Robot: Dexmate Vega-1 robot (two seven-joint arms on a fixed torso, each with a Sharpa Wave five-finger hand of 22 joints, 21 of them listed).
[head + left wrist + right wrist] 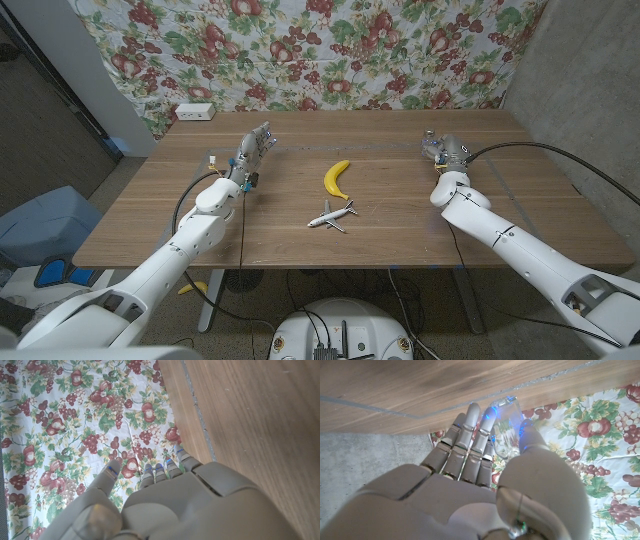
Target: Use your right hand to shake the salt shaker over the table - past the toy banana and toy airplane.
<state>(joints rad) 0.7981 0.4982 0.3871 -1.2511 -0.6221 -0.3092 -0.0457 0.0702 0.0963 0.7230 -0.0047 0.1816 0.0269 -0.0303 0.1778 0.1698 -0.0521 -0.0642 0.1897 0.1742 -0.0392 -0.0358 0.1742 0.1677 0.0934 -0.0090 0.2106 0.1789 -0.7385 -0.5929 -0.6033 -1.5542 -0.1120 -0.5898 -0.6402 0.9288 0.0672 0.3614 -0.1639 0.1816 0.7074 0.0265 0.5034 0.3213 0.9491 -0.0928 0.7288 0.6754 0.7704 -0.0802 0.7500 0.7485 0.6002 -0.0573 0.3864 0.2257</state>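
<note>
My right robot hand [485, 485] clamps the salt shaker [506, 427] at the table's [400, 250] far edge, beyond banana [337, 178] and airplane [332, 215]; shaking should follow.

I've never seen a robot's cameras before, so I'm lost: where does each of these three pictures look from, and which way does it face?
Head view: from the robot's head, down over the brown wooden table, yellow toy banana and small white toy airplane; both arms show.
Left wrist view: from the left wrist, along the left hand toward the fruit-print floral cloth.
Right wrist view: from the right wrist, along the right hand at the clear glass salt shaker between thumb and fingers.
Shared: table and cloth appear in all three.
</note>
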